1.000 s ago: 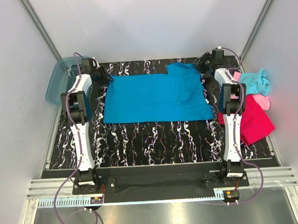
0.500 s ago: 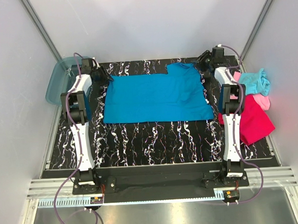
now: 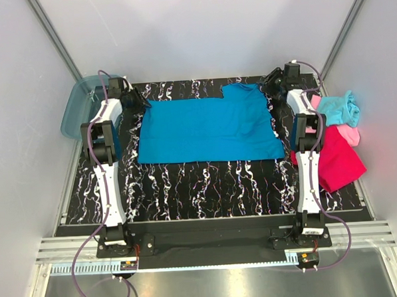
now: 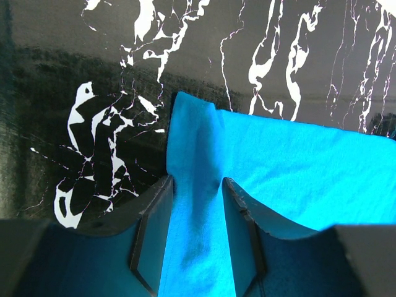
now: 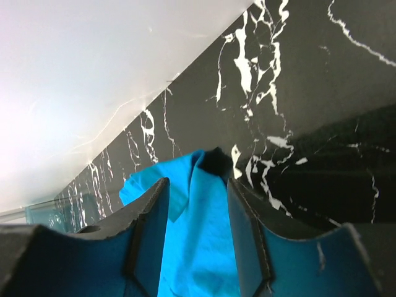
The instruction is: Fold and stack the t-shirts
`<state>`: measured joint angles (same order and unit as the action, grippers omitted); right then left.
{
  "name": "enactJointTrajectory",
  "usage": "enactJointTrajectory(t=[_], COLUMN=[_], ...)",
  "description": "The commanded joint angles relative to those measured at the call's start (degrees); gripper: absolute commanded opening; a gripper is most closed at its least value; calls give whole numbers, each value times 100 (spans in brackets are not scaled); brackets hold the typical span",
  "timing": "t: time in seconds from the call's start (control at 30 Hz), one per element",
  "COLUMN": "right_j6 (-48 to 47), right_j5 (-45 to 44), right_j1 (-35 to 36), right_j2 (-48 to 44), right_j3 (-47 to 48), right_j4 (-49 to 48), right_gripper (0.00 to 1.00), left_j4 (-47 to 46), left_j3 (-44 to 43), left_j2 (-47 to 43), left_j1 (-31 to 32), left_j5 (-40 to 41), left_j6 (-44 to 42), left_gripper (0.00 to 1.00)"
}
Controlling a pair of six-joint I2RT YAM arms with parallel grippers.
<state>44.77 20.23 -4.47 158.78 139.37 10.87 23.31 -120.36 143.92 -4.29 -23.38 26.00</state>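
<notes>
The blue t-shirt (image 3: 207,129) is lying spread flat on the far half of the table (image 3: 207,184), its long axis running left to right. The left gripper (image 4: 198,184) is sitting at the shirt's far left corner. Its wrist view is showing a ridge of blue cloth filling the gap between the two fingers, but the jaws are still part open around that corner. The right gripper (image 5: 197,185) is sitting at the far right corner and is likewise part open around a raised tongue of the same cloth. Each arm is nearest its own corner, and the body of the shirt is extending nearward from both sets of jaws. The coming fold therefore appears to call for drawing both corners evenly toward the near hem. The light aqua t-shirt (image 3: 339,108), the light pink t-shirt (image 3: 349,136) and the magenta-red t-shirt (image 3: 338,162) are lying heaped at the table's right edge, apart from the blue one and not yet folded. The teal bin (image 3: 75,110) is standing beyond the far left corner.
</notes>
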Motion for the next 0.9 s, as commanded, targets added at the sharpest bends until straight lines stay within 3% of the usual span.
enactJointTrajectory(t=[0.0,0.87], right_j6=[14,119], right_j5=[104,341], right_j1=[-1,236], right_j2=[240,645], right_j3=[467,969], right_j4=[196,187], right_gripper=[50,49], left_j4=[147,86], left_j3=[126,197], left_j2=[-197,-224], left_j1=[-63,-80], left_j5=[-18,-62], left_j6=[63,81], left_gripper=[44,43])
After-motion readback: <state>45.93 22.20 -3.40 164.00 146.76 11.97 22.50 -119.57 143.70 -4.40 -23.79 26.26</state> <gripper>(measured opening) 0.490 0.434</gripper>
